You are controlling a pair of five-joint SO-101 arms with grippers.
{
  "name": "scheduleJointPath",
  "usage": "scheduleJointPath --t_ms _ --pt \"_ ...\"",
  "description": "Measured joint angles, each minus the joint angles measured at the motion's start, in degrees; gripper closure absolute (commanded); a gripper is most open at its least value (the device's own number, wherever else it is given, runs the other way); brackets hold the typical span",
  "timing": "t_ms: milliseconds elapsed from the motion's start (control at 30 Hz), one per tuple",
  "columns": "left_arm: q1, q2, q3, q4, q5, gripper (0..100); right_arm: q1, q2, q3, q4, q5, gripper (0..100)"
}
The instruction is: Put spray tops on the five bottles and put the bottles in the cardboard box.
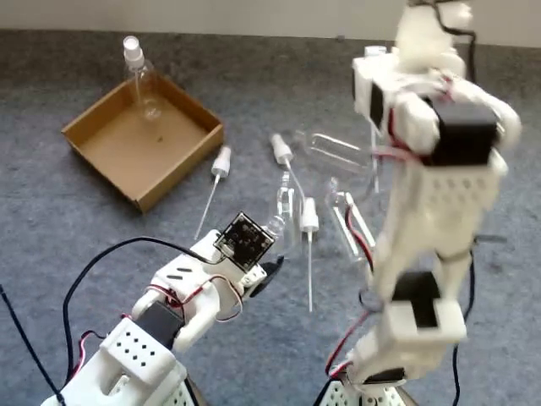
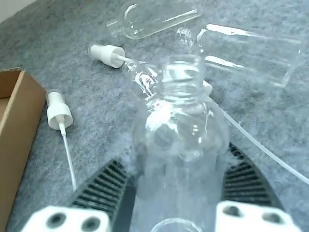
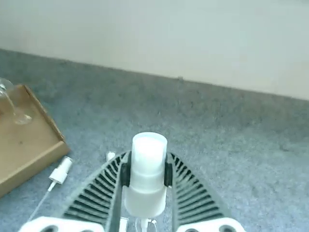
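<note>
my left claw [image 2: 176,166] gripped the open bottle [image 2: 178,125] over the desk [image 1: 68,254]; my right claw [image 3: 146,162] clamped a spray top [image 3: 148,145] up high. my call: hold the bottle upright, centre the top over its opening, lower straight, then twist.

Grey carpet [image 1: 254,101] covers work surface; pale plain wall [image 3: 193,38] behind.

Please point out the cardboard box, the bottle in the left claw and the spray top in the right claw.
cardboard box [image 1: 127,152], high view, floor inside.
bottle [image 2: 178,130], left wrist view, clear body below the neck.
spray top [image 3: 147,166], right wrist view, white body.
</note>
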Motion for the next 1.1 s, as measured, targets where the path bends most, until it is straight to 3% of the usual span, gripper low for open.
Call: scheduleJointPath --t_ms 300,633,867,1100 --pt "2.8 0.0 1.6 -5.6 0.0 85 -3.3 -24.0 15.2 0.0 -4.5 99.5" --pt "7.2 0.0 8.8 -19.5 0.0 85 -4.1 -33.8 30.3 -0.3 -5.7 99.4" --pt "8.4 0.0 9.0 -21.5 0.0 85 -4.1 -39.6 39.4 -7.4 -14.0 99.4" --pt "8.4 0.0 9.0 -21.5 1.7 85 -4.2 -49.7 57.1 -17.9 -15.0 99.4"
